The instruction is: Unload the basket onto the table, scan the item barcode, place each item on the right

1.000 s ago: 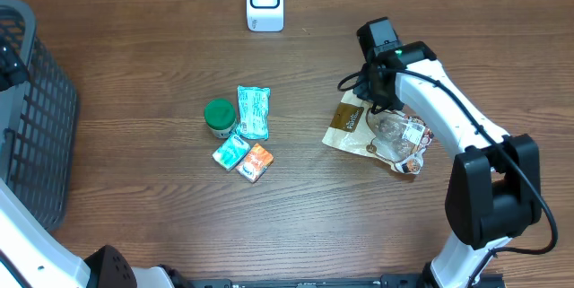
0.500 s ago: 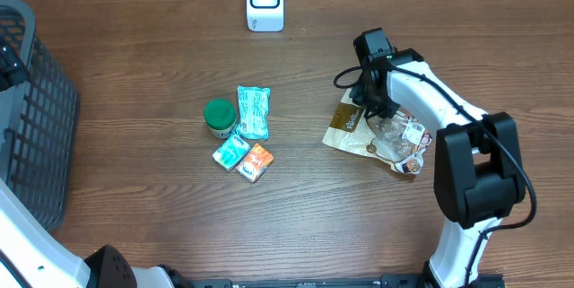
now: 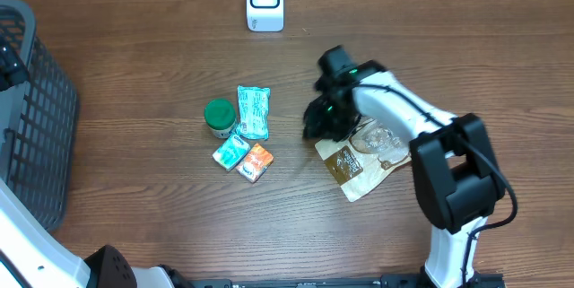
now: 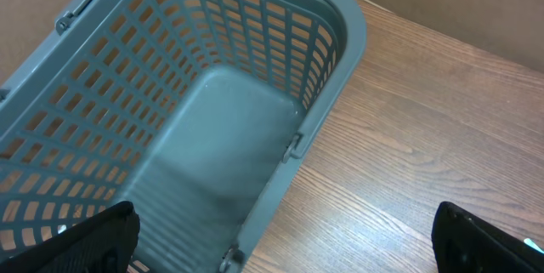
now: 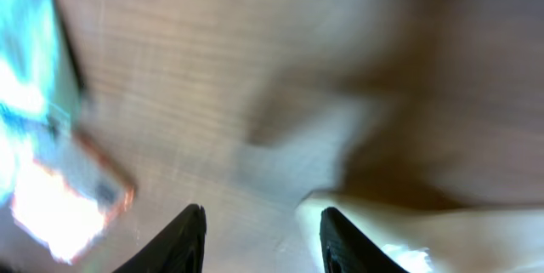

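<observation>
At table centre-right: right gripper [image 3: 320,119] low at the left edge of the brown snack pouch [image 3: 350,168], which lies flat, well apart from the white scanner [image 3: 265,2]. Wrist view blurred; jaws stand apart, the pouch's pale corner showing between them, by the right jaw. Left gripper [image 4: 289,252] spread wide over the grey basket [image 4: 255,120], holding nothing. Step, as judged: pick-up, pouch not yet secured. Next: close on the pouch edge, lift, turn the barcode to the scanner.

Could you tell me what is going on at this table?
The right gripper is down at one edge of a brown snack pouch, jaws parted; its blurred wrist view shows no clear grip. The white scanner stands well apart from them. The left gripper hangs open over the grey basket.
</observation>
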`<action>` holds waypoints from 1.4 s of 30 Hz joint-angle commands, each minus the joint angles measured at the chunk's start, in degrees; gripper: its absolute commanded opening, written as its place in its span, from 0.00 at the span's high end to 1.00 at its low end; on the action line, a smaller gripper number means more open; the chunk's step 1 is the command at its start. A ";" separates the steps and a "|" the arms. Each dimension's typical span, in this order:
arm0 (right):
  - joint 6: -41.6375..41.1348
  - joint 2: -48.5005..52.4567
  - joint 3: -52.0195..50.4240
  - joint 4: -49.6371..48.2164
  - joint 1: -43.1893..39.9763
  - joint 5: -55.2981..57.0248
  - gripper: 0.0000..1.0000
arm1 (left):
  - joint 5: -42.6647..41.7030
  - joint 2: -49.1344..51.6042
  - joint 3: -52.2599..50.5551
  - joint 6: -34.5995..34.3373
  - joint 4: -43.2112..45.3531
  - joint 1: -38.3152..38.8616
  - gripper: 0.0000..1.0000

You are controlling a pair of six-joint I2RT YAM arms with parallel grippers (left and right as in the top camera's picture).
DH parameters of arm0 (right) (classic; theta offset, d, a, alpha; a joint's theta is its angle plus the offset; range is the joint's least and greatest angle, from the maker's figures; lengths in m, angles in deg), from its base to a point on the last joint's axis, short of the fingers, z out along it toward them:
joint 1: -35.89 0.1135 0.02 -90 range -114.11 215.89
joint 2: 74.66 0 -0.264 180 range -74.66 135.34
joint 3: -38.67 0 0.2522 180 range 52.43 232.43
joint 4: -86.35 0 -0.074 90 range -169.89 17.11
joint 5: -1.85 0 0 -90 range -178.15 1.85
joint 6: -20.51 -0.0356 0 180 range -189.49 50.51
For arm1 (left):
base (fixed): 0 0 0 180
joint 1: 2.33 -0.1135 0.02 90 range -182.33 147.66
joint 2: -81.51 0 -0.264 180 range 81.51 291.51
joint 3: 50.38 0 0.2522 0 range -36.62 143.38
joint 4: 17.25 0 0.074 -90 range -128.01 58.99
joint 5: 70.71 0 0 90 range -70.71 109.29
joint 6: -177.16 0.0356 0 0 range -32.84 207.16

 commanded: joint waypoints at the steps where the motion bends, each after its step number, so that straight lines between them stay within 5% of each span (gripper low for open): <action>1: 3.17 0.48 -0.31 3.08 3.15 -1.88 0.60 | -0.44 -0.28 -0.26 -0.96 0.20 -0.04 0.01; 6: 2.12 -1.66 -0.26 7.48 2.62 -1.40 0.69 | -0.44 -0.28 -0.26 -0.96 0.20 -0.04 0.00; 11: -4.59 -11.74 -0.26 9.84 -4.55 4.81 0.68 | -0.44 -0.28 -0.26 -0.96 0.20 -0.04 0.00; 22: -15.06 -23.65 -1.38 24.65 -27.34 25.64 0.51 | -0.44 -0.28 -0.26 -0.96 0.20 -0.04 0.01; 42: -15.21 -22.82 -22.80 8.48 -31.80 29.05 0.40 | -0.44 -0.28 -0.26 -0.96 0.20 -0.04 0.01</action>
